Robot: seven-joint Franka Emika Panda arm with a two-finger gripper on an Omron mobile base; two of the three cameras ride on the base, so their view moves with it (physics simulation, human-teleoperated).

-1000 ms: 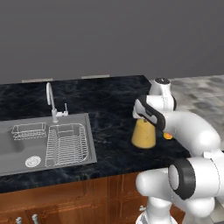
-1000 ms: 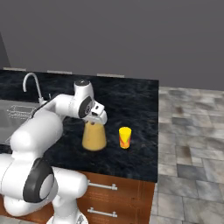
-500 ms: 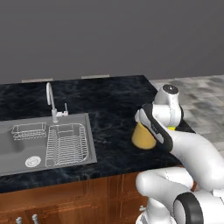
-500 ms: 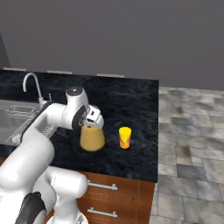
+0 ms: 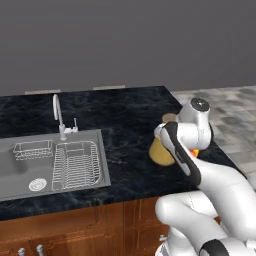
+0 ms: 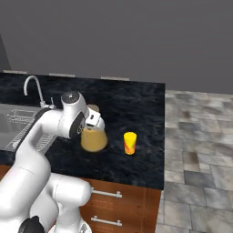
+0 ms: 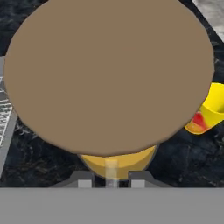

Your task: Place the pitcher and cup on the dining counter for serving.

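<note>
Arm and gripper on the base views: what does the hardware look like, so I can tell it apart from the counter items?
The arm is glossy white, built of rounded tubular links with dark grey rings at the joints and a dark round cap on the upper joint. The hand is white and boxy. In the hand view the gripper ends in two small grey finger tips. No cables are visible.

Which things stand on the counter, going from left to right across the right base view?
Tap → sink → pitcher → cup.
</note>
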